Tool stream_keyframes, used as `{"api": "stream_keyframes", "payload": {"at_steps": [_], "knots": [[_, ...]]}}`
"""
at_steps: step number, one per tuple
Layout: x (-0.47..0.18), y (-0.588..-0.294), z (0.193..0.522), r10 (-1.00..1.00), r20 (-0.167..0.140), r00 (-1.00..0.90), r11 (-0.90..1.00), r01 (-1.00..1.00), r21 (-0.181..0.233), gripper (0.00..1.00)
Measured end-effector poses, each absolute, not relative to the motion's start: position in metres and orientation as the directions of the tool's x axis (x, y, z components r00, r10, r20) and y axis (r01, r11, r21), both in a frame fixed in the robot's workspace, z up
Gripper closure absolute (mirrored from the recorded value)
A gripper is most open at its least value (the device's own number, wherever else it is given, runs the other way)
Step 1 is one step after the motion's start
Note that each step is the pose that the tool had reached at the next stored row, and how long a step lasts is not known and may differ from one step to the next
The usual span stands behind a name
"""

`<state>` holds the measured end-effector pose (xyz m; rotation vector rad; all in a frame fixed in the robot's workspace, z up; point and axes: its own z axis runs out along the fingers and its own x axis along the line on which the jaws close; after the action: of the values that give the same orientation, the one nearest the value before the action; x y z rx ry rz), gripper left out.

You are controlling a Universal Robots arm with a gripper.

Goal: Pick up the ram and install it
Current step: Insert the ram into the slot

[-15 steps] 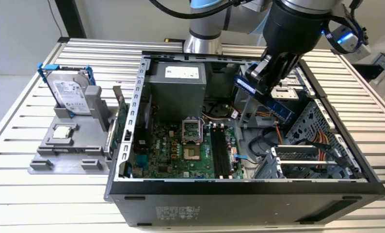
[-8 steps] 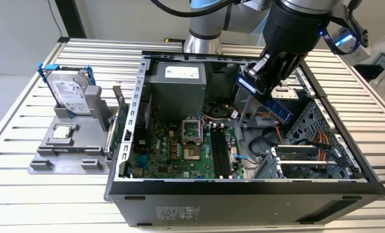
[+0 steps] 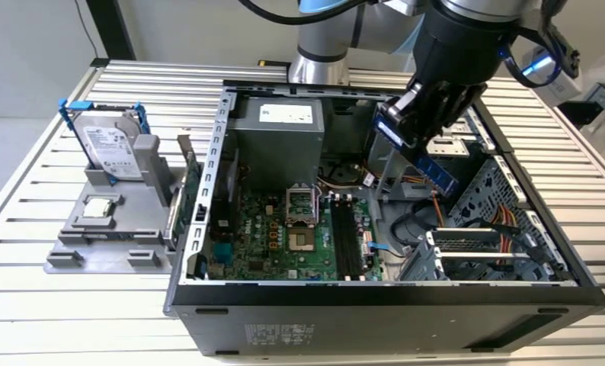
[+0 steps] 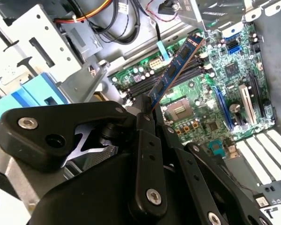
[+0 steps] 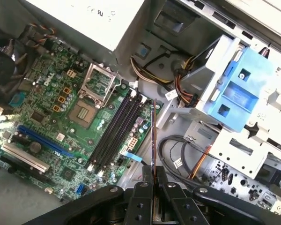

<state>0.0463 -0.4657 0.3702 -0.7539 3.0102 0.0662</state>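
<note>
Blue-green board with little black chips on it, that's the ram (image 3: 441,174), and it isn't in the memory slots (image 3: 345,236) yet. It hangs in the air above the slots, off toward the exterior view's right of them, over the cable mess inside the computer case (image 3: 384,293). In the first wrist view you see it edge-on, a thin line (image 5: 153,131) running at a clear slant to the slots and just beside them.

The end effector (image 3: 417,141) has its fingers closed down tight around the middle of the stick, so both ends poke out free past the fingers. You can see that well in the exterior view.

My guess on handling: very light, stiff and thin. It won't sag, but it could pivot or slip in such a narrow pinch, and it's fragile. I'd hold the bare board edges and ends, never the contact strip or the chips.

The slots look empty on the green motherboard (image 3: 272,236).
</note>
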Motion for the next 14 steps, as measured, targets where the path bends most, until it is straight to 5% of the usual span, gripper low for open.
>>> {"api": "stream_keyframes", "payload": {"at_steps": [14], "knots": [[0.0461,-0.4657,0.3701,-0.347,-0.047,-0.937,0.937,-0.349,0.032,1.0]]}}
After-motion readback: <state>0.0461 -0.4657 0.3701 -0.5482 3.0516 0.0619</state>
